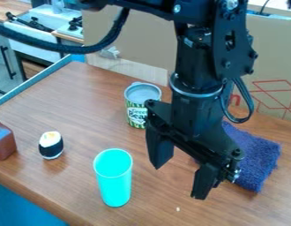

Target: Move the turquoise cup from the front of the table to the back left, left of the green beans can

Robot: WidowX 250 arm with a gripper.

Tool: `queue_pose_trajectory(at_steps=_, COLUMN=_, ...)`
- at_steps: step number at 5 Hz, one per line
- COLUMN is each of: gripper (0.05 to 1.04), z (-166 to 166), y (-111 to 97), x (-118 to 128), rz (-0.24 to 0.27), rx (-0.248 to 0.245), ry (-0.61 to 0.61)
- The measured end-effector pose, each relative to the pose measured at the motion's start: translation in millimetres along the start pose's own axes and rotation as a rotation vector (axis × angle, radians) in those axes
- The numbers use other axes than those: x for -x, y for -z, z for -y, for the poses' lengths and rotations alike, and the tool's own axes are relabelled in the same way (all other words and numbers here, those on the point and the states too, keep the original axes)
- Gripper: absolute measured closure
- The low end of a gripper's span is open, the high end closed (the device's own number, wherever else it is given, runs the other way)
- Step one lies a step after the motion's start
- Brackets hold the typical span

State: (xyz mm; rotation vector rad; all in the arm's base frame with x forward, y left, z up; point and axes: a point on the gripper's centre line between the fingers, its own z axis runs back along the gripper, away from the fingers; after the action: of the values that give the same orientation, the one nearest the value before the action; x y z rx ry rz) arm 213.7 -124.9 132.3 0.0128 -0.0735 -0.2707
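Your tool (177,182) hangs over the near right part of the table (65,95) with its fingers spread and nothing between them. You have the turquoise cup (114,181) standing just to its left and the dark blue cloth (257,154) lying to its right. Farther off, you see the green-labelled can (136,112) upright, with the sushi piece (51,145) and brown bottle (3,141) at left.

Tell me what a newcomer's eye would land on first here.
Probably the big black gripper, hanging open over the wooden tabletop right of the picture's centre. Next would likely come the bright turquoise cup, upright near the front edge, just left of the gripper. The dark blue cloth behind the gripper at the right also stands out against the brown wood.
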Motion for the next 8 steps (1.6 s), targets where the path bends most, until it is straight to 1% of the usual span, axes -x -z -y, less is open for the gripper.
queue_pose_trajectory(at_steps=1, gripper=0.083, z=-1, y=6, x=3, rz=-0.022, rx=-0.006, ry=0.004)
queue_pose_trajectory(at_steps=2, gripper=0.083, z=-21, y=5, x=4, rz=-0.012, rx=-0.009, ry=0.002)
queue_pose_trajectory(at_steps=3, gripper=0.083, z=-35, y=8, x=7, rz=-0.023, rx=-0.058, ry=0.052)
queue_pose_trajectory(at_steps=4, gripper=0.083, z=-49, y=21, x=12, rz=-0.116, rx=-0.082, ry=0.060)
queue_pose_trajectory(at_steps=5, gripper=0.083, z=-58, y=30, x=10, rz=-0.222, rx=-0.106, ry=0.062)
queue_pose_trajectory(at_steps=6, gripper=0.083, z=-67, y=37, x=14, rz=-0.281, rx=-0.108, ry=0.033)
queue_pose_trajectory(at_steps=7, gripper=0.083, z=-69, y=43, x=13, rz=-0.284, rx=-0.101, ry=0.021)
queue_pose_trajectory(at_steps=8, gripper=0.083, z=-67, y=54, x=13, rz=-0.287, rx=-0.064, ry=0.036)
